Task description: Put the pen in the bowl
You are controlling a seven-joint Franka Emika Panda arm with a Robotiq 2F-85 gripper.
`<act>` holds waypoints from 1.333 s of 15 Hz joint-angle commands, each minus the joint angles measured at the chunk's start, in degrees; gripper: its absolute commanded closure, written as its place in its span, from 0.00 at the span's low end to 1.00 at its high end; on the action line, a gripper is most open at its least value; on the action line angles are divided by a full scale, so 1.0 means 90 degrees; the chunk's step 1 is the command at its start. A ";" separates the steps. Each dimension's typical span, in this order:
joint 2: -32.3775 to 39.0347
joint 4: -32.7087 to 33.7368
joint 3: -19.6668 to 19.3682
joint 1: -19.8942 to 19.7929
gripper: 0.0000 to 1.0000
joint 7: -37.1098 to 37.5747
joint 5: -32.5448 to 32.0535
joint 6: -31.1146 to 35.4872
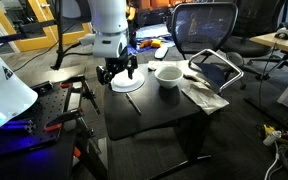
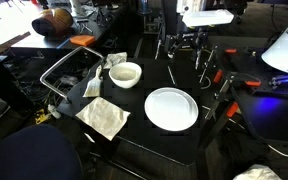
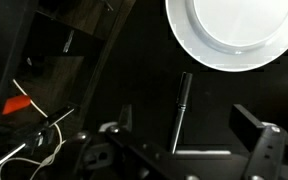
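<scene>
on a matte black surface, a crumpled paper napkin lies at the left edge. next comes the bowl, round, deep, smooth and white, and it looks empty. further right the pen, a thin, straight, dark stick, lies flat near the rim of a flat white plate, well apart from the bowl. the gripper hovers over the pen with its fingers spread wide and empty, seemingly placed to pinch the slim shaft.
</scene>
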 commanded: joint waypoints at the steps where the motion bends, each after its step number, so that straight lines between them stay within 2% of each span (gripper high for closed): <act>1: 0.0406 0.0170 0.0257 -0.0159 0.00 -0.0136 0.0580 0.0385; 11: 0.1157 0.0484 0.0220 -0.0090 0.00 0.0057 0.0754 0.1148; 20: 0.1723 0.0789 0.0028 0.0084 0.00 0.0190 0.0671 0.1346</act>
